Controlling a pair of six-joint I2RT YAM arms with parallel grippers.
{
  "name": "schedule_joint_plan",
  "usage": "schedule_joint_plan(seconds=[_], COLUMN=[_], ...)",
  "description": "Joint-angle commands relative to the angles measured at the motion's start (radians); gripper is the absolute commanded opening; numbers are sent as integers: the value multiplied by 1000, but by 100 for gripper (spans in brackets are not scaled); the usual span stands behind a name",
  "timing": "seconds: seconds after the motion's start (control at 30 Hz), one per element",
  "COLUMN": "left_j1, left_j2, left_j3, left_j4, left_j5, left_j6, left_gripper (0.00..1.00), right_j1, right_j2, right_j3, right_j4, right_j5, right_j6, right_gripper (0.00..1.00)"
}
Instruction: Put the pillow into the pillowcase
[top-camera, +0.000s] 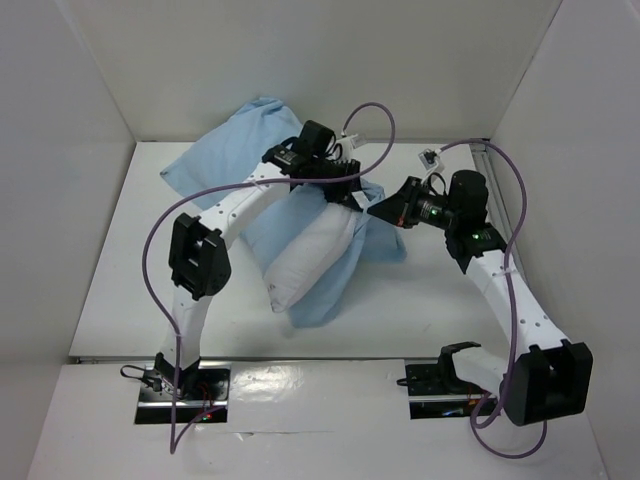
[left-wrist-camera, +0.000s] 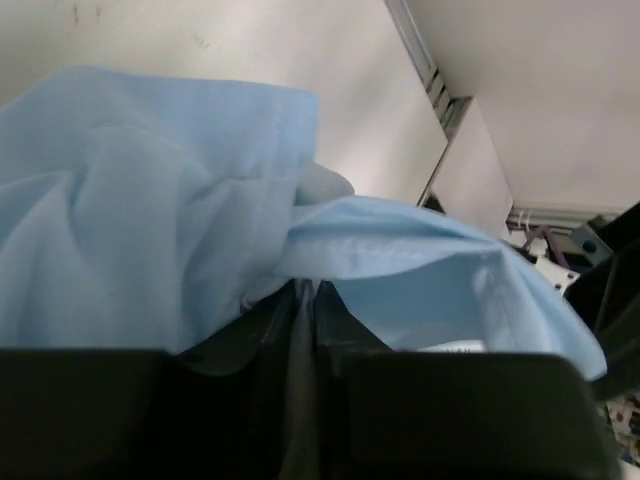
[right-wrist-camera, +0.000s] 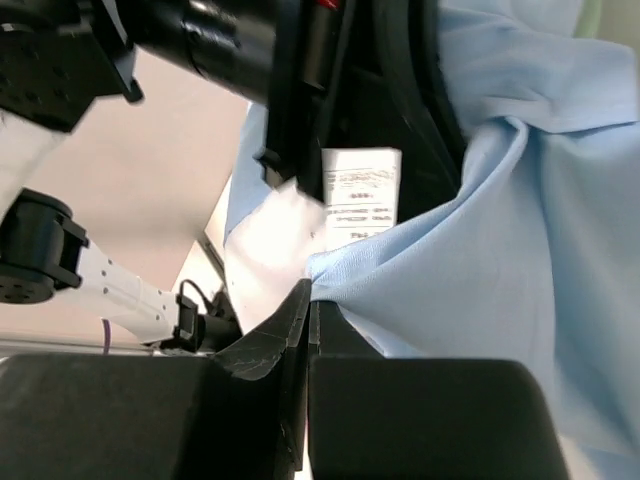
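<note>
My right gripper (right-wrist-camera: 308, 293) pinches the pillowcase (right-wrist-camera: 500, 260) hem, stretching its mouth over the pillow (top-camera: 312, 255). Left gripper (left-wrist-camera: 305, 292): can't tell its grip.

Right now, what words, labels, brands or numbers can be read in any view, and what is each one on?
White tag, right wrist view, hanging against the pillowcase: several printed lines, too blurred to read.
Top view: no text to be read.
Left wrist view: no text to be read.
</note>
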Motion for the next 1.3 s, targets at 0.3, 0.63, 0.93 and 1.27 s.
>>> schedule_joint_plan(seconds=[0.3,0.63,0.93,1.27], left_j1=[73,102,111,129], left_j2=[-35,-102,-101,-139], left_j3=[0,20,29,20], left_j4=[-173,-145,-112,54], left_j5=[67,159,248,416], left_j6=[11,-7,-7,-85], left_gripper=[100,5,100,99], right_j1=[-2,-2,-2,-2], right_j2=[9,19,37,46], right_j3=[-17,-17,3,3], right_j4=[217,190,200,211], right_j5=[69,100,100,100], right_j6=[62,52,52,52], right_gripper=[0,0,0,0])
